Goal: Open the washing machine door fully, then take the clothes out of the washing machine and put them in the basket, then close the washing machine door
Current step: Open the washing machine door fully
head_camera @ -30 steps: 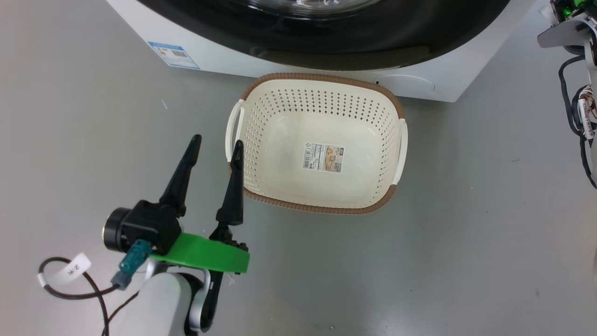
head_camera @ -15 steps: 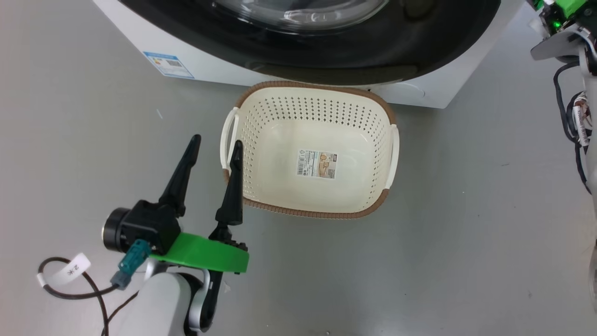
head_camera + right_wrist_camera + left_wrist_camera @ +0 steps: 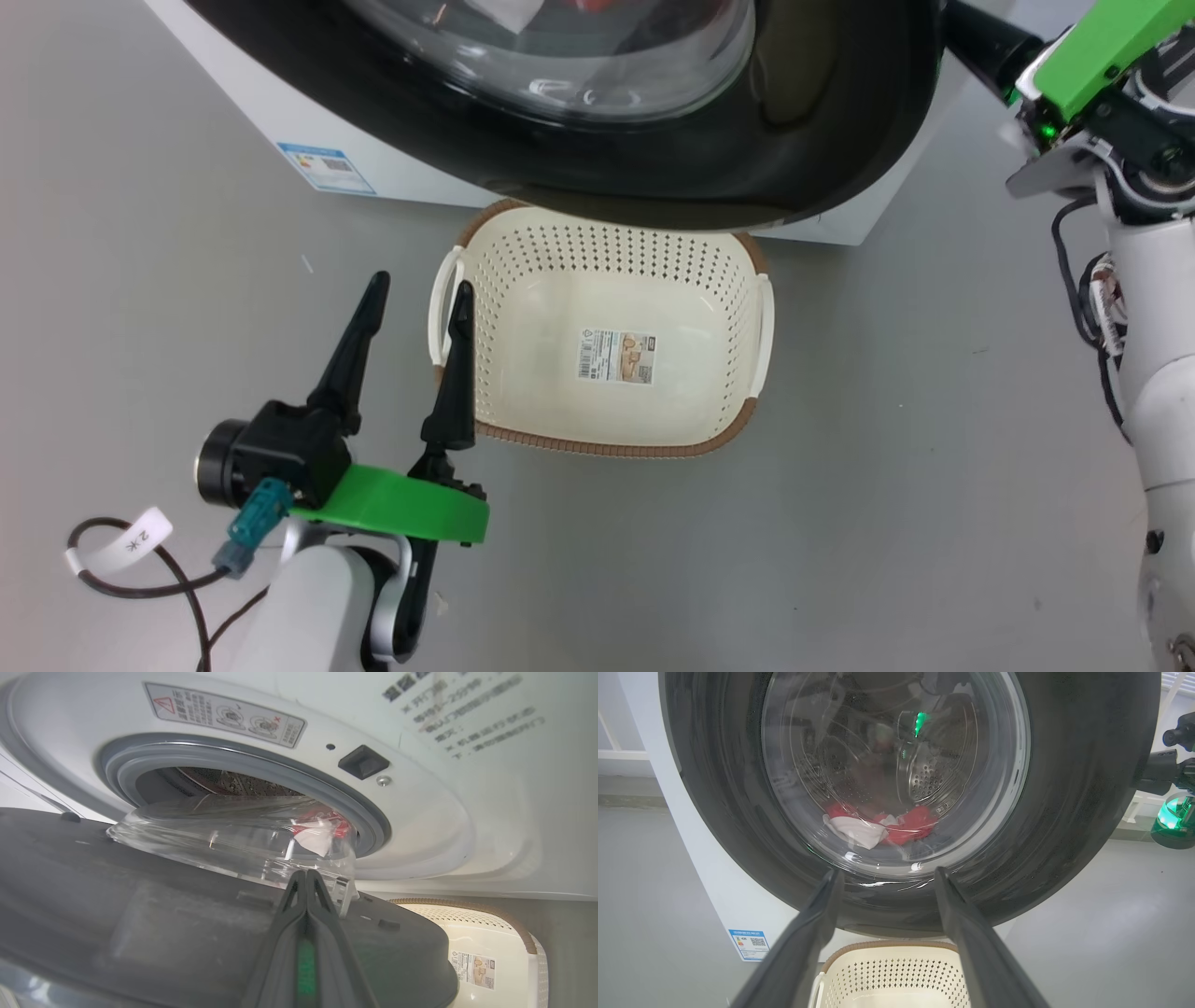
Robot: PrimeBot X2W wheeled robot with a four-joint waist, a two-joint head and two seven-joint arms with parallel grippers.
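1. The washing machine door (image 3: 794,121) stands partly open, swung off the front of the washing machine (image 3: 434,826). In the head view its lower rim covers the far edge of the basket (image 3: 607,448).
2. I judge the door to be rigid, fairly heavy and slick. The glossy rim offers little to pinch, so I would push on its inner face near the latch side and let the hinge carry it round.
3. My right end effector (image 3: 306,875) has its fingers pressed together and holds nothing. Its tip sits at the door's inner face beside the latch, though I cannot tell if it touches.
4. The clothes (image 3: 906,826) lie in the bottom of the drum, seen through the glass. They look soft, light and limp, and likely to drag on the grey gasket (image 3: 243,760). I would take a raised, bunched fold at the top of the heap.
5. My left end effector (image 3: 420,282) is spread wide and empty, hovering over the floor just beside the basket's left handle.
6. The basket is empty and sits on the floor directly before the machine. It is light plastic, so a knock would probably slide it.
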